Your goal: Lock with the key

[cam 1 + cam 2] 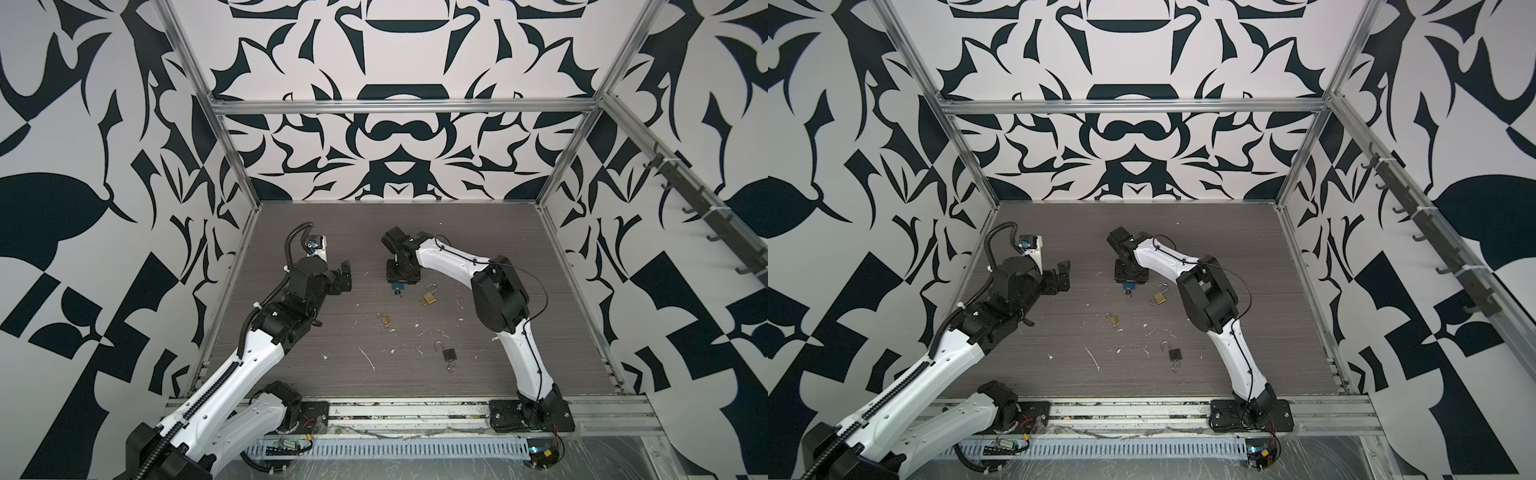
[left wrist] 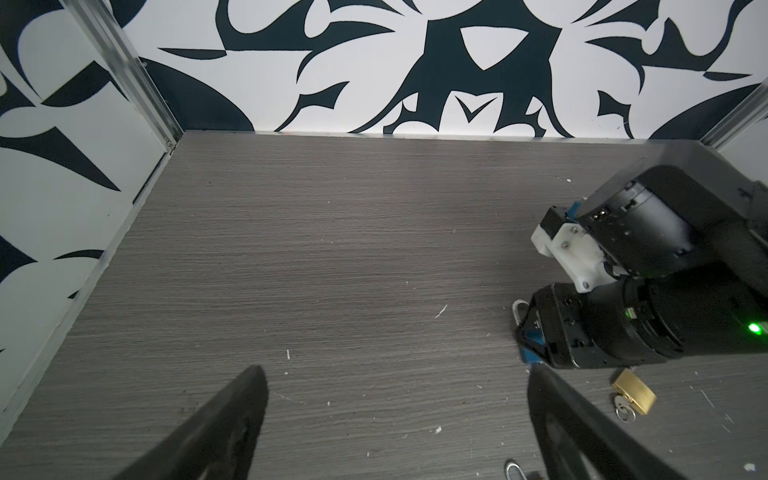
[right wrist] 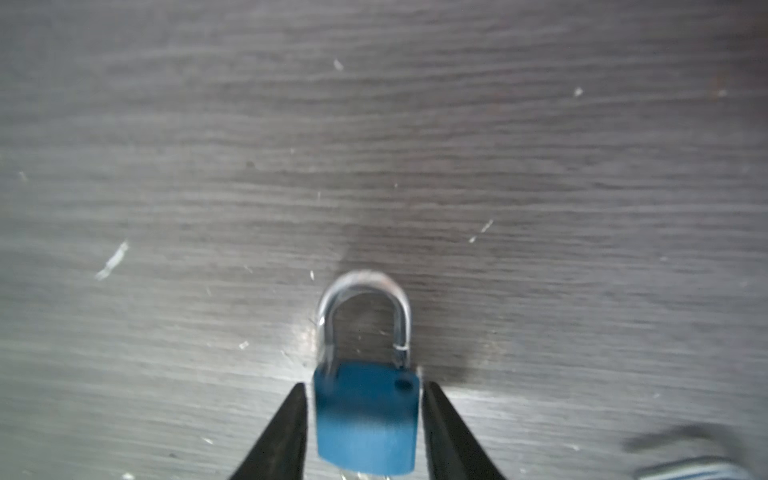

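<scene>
The right gripper straddles the blue padlock, jaws parted slightly wider than its body, a thin gap each side, holding nothing. The padlock lies on the table, toward the back, its long axis running front to back: open shackle toward the back wall, key toward the front. The left gripper hangs wide open, empty.

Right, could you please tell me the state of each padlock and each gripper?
blue padlock: shackle up, not latched.
large brass padlock: shackle open.
small brass padlock: shackle open.
black padlock: shackle open, key at its base.
left gripper: open, empty.
right gripper: open, one finger on either side of the blue padlock.
</scene>
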Action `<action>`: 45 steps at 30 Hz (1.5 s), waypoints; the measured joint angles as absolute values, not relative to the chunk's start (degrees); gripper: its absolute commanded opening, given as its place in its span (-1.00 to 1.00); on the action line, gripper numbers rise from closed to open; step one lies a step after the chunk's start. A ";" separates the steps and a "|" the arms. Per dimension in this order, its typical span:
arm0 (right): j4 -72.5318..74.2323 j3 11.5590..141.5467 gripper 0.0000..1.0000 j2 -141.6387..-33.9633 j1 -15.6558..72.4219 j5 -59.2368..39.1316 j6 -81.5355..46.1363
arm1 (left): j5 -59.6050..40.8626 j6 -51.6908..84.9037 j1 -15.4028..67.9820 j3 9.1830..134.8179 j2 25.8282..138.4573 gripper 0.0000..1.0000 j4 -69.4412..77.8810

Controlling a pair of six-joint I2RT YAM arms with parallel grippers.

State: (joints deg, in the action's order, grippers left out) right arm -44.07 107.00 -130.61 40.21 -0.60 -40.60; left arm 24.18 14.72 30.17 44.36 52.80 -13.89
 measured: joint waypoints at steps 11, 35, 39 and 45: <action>-38.61 97.08 0.49 -119.37 37.67 -1.26 -40.75 | 21.34 17.08 30.11 51.94 58.15 0.99 -20.95; 6.92 26.87 0.83 -55.92 32.93 -3.18 -16.60 | 10.24 41.19 39.68 96.18 115.98 0.57 -47.77; 9.45 26.83 0.83 -56.07 33.50 -4.97 -15.57 | 9.76 41.82 40.80 99.39 121.45 0.53 -49.36; 10.79 26.83 0.84 -57.28 33.52 -5.89 -13.82 | 8.88 42.04 41.67 102.61 125.95 0.46 -49.98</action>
